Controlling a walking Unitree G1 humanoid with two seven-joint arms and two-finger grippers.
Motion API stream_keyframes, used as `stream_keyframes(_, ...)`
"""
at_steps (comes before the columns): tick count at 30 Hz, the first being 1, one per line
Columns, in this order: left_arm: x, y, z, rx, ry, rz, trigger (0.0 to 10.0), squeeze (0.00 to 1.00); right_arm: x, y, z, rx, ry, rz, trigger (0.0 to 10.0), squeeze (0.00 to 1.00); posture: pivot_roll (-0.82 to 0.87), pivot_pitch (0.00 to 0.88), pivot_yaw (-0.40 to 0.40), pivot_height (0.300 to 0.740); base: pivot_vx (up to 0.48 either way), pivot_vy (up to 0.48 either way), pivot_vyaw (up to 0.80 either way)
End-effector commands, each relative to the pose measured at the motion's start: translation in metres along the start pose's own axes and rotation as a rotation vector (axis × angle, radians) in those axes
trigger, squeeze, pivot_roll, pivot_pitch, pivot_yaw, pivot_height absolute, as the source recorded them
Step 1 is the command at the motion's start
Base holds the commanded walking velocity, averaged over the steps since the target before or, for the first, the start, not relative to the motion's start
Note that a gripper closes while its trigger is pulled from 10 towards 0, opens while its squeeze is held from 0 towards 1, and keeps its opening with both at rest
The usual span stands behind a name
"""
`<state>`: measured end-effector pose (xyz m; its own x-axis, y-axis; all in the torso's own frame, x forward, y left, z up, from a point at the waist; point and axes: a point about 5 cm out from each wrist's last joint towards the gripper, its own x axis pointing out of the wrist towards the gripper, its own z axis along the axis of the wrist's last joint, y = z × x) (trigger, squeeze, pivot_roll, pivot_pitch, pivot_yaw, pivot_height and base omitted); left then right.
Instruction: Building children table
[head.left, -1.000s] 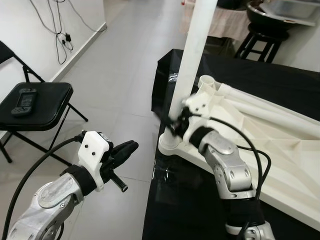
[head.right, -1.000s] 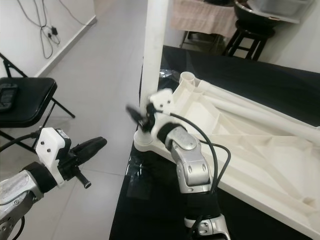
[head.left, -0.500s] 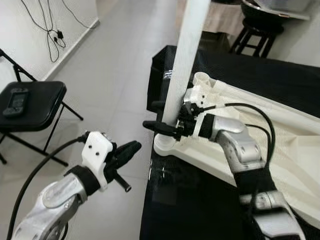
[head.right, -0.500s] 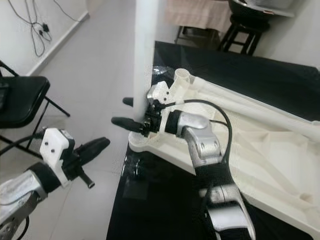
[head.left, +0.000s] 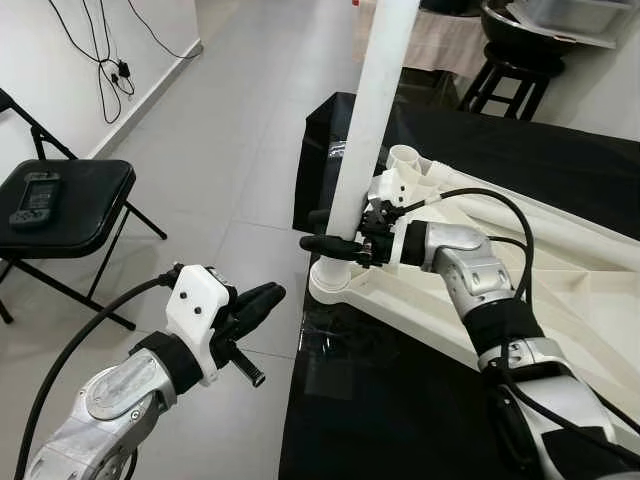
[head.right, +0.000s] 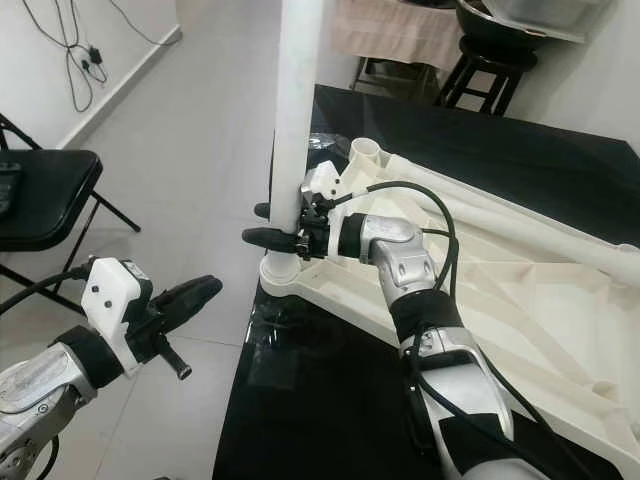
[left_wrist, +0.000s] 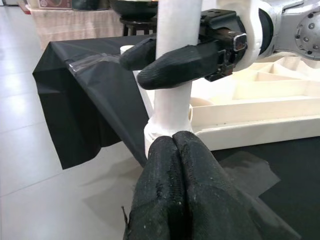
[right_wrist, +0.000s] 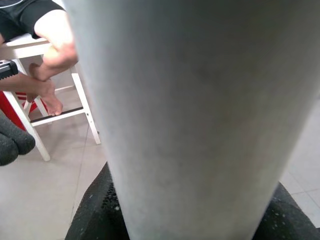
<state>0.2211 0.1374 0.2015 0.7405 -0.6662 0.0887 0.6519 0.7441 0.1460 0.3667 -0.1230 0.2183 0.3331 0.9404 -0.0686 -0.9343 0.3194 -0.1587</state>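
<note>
Near the centre of the frame, my right tool (head.left: 335, 243) is clamped around a white table leg (head.left: 372, 110), one black finger on each side of it, just above the point where it enters the corner socket (head.left: 333, 285) of the upturned white tabletop (head.left: 560, 300). The tabletop lies underside up on a surface draped in black cloth (head.left: 400, 400), filling the right half of the frame. The leg stands almost upright, its long axis running from the socket up and out through the top edge, leaning slightly to the right. In the right wrist view the leg sits hard against the finger pads, so the grip looks firm, though that view is too close to be sure.

My left tool (head.left: 262, 297) hovers at lower left, off the edge of the surface over the tiled floor (head.left: 220, 150), fingers pressed together and holding nothing. It points up and to the right at the leg's base, near it but apart. A black folding chair (head.left: 70, 200) stands at far left.

The right arm is the one on the leg; I judge any seating push should run straight down along that axis.
</note>
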Motion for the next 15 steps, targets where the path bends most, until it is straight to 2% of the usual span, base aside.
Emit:
stream_keyframes(1,0.001,-0.004,-0.001,-0.008,0.001,-0.014,10.0,0.00,-0.010,0.001,-0.012,0.032,0.035,-0.004,0.0,0.00,0.08,0.192,-0.147,0.740,0.000,0.000,0.00)
stream_keyframes(3,0.001,-0.003,-0.001,-0.009,0.001,-0.015,10.0,0.00,-0.014,0.001,-0.013,0.030,0.029,-0.019,0.0,0.00,0.07,0.193,-0.145,0.740,0.000,0.000,0.00)
stream_keyframes(5,0.000,-0.003,-0.002,-0.012,0.004,-0.018,10.0,0.00,-0.022,0.001,-0.021,0.022,0.021,-0.142,0.0,0.00,0.06,0.193,-0.141,0.740,0.000,0.000,0.00)
stream_keyframes(6,0.000,-0.003,-0.002,-0.012,0.004,-0.018,10.0,0.00,-0.022,0.001,-0.021,0.022,0.021,-0.142,0.0,0.00,0.06,0.193,-0.141,0.740,0.000,0.000,0.00)
stream_keyframes(7,0.000,-0.002,-0.003,-0.012,0.006,-0.021,10.0,0.00,-0.022,0.006,-0.029,0.039,0.021,-0.275,0.0,0.00,0.05,0.195,-0.141,0.740,0.000,0.000,0.00)
stream_keyframes(8,0.000,-0.002,-0.003,-0.012,0.006,-0.021,10.0,0.00,-0.022,0.006,-0.029,0.039,0.021,-0.275,0.0,0.00,0.05,0.195,-0.141,0.740,0.000,0.000,0.00)
stream_keyframes(9,-0.001,-0.001,-0.003,-0.012,0.008,-0.022,10.0,0.00,-0.022,0.009,-0.034,0.053,0.023,-0.369,0.0,0.00,0.05,0.195,-0.139,0.740,0.000,0.000,0.00)
stream_keyframes(10,-0.001,-0.001,-0.003,-0.012,0.008,-0.022,10.0,0.00,-0.022,0.009,-0.034,0.053,0.023,-0.369,0.0,0.00,0.05,0.195,-0.139,0.740,0.000,0.000,0.00)
stream_keyframes(11,-0.002,0.001,-0.003,-0.013,0.009,-0.022,10.0,0.00,-0.018,0.014,-0.044,0.064,0.046,-0.582,0.0,0.00,0.03,0.195,-0.121,0.740,0.000,0.000,0.00)
stream_keyframes(12,-0.002,0.001,-0.004,-0.014,0.013,-0.026,10.0,0.00,-0.014,0.036,-0.060,0.085,0.105,-0.712,0.0,0.00,0.04,0.201,-0.116,0.740,0.000,0.000,0.00)
stream_keyframes(13,-0.002,0.002,-0.005,-0.014,0.015,-0.030,10.0,0.00,-0.010,0.051,-0.065,0.007,0.164,-0.766,0.0,0.00,0.03,0.188,-0.114,0.740,0.000,0.000,0.00)
stream_keyframes(14,-0.002,0.002,-0.005,-0.016,0.013,-0.034,10.0,0.00,-0.007,0.059,-0.062,-0.049,0.170,-0.792,0.0,0.00,0.03,0.188,-0.114,0.740,0.000,0.000,0.00)
stream_keyframes(15,-0.001,0.002,-0.005,-0.021,0.007,-0.035,10.0,0.00,-0.006,0.058,-0.061,-0.029,0.163,-0.798,0.0,0.00,0.01,0.185,-0.112,0.740,0.000,0.000,0.00)
